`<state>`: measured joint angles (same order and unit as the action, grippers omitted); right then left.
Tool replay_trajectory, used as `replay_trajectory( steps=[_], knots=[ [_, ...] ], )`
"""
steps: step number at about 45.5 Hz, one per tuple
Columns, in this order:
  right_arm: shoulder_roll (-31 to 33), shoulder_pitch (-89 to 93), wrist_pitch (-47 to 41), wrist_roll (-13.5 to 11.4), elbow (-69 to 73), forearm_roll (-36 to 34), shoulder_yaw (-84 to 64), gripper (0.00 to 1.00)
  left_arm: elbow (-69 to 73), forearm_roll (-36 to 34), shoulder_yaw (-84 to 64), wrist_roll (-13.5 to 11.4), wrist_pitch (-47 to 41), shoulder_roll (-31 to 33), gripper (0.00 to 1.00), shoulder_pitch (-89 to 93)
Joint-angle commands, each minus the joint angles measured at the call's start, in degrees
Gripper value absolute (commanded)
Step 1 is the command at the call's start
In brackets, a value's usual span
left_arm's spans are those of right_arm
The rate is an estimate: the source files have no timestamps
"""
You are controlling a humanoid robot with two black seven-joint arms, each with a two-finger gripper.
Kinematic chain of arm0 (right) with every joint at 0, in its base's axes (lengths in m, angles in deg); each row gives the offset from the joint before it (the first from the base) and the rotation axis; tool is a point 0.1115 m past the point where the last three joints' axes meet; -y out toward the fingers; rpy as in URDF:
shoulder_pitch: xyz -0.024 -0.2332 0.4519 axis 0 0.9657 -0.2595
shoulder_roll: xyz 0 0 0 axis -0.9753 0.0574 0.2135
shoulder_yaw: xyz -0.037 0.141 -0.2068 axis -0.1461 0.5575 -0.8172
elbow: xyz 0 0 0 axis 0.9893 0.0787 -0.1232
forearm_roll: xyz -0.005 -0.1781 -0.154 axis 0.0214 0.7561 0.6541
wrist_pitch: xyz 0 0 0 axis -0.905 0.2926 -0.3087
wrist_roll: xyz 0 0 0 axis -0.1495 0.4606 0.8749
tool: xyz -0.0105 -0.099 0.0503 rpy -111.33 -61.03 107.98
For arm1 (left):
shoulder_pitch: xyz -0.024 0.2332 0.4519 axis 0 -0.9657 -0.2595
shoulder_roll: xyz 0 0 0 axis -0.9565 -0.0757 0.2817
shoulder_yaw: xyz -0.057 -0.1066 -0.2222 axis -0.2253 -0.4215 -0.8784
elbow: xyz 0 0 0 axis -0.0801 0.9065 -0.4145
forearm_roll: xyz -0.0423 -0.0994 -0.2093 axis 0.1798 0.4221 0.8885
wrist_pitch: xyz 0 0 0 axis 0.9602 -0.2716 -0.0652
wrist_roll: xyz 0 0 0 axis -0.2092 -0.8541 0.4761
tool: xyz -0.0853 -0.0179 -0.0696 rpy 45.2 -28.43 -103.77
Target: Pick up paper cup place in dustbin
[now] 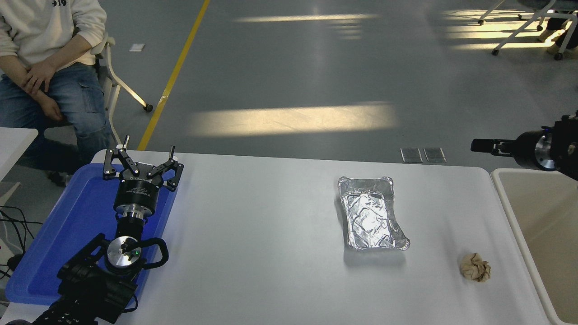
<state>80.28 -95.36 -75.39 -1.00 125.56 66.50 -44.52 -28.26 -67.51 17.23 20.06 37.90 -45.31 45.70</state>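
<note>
The paper cup is out of view. The dustbin (544, 212), a large beige bin with a pale rim, stands off the table's right end and is cut by the picture's edge. My right gripper (478, 146) reaches in from the right edge, pointing left, held high above the bin's far corner and seen side-on. Nothing shows at its tip. My left gripper (149, 144) is parked open over the blue tray (67, 225) at the lower left, with nothing between its fingers.
A crinkled silver foil tray (371, 214) lies right of the table's middle. A crumpled brown paper ball (475, 266) sits near the front right. A person sits on a chair at the far left, hands in lap.
</note>
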Motion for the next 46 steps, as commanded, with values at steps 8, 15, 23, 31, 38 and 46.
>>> replay_trajectory(
  steps=[8, 15, 23, 31, 38, 46],
  knots=[
    [0.07, -5.04, -0.39, -0.3, 8.13, 6.51, -0.04, 1.0, 0.0, 0.01, 0.0, 0.0, 0.0, 0.0, 1.0, 0.0],
    [0.34, -9.6, -0.47, -0.3, 14.27, 6.42, -1.44, 1.0, 0.0, 0.01, 0.0, 0.0, 0.0, 0.0, 1.0, 0.0],
    [0.16, -17.6, -0.47, -0.3, 22.62, 5.99, -6.45, 1.0, 0.0, 0.01, 0.0, 0.0, 0.0, 0.0, 1.0, 0.0],
    [-0.71, -26.3, -1.7, -0.39, 33.52, 3.09, -7.68, 1.0, 0.0, 0.01, 0.0, 0.0, 0.0, 0.0, 1.0, 0.0],
    [-3.62, -31.05, -4.25, -0.39, 40.64, -4.82, -7.77, 1.0, 0.0, 0.01, 0.0, 0.0, 0.0, 0.0, 1.0, 0.0],
    [-7.48, -34.66, -9.43, -0.39, 44.87, -7.98, -7.77, 1.0, 0.08, 0.01, 0.0, 0.0, 0.0, 0.0, 1.0, 0.0]
  ],
)
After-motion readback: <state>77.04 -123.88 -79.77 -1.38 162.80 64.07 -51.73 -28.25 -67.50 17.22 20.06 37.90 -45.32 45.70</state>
